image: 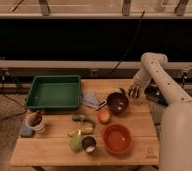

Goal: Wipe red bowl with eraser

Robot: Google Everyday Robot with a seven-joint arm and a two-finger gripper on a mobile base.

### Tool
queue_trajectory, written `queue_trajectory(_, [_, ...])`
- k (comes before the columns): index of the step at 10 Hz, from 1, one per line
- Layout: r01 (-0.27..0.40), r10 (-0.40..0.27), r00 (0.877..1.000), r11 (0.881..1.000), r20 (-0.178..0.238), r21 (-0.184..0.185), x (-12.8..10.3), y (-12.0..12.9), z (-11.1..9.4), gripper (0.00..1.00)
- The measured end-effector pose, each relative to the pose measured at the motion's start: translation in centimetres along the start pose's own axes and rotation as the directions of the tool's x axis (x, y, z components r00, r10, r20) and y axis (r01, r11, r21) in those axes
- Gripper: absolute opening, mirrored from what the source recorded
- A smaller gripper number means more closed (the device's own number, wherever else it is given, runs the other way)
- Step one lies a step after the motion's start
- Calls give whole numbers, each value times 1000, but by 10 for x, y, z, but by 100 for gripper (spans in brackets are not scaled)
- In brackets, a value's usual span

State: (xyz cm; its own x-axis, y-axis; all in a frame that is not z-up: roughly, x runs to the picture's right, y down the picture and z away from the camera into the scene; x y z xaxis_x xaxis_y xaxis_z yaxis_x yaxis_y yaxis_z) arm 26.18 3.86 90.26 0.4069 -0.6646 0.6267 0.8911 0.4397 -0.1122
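Observation:
The red bowl [117,138] is wide and orange-red and stands near the table's front right, empty. My gripper [134,92] is low over the table's back right corner, just right of the small dark maroon bowl [117,102] and well behind the red bowl. The gripper is shut. I cannot make out the eraser; whatever lies at the gripper's tip is hidden by it. The white arm [159,75] comes in from the right.
A green tray [54,92] sits at the back left, with a blue-grey cloth [91,99] beside it. Mid-table are an orange fruit [104,116], a banana [83,126], a green pear [75,143] and a small cup [89,144]. A white mug [35,121] stands at the left.

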Motion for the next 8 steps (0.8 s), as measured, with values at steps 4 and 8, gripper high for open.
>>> queue_trajectory(4, [75, -77, 995, 997, 66, 31, -68, 3, -21, 0])
queue_trajectory(8, [157, -162, 981, 986, 111, 54, -136, 9, -43, 0])
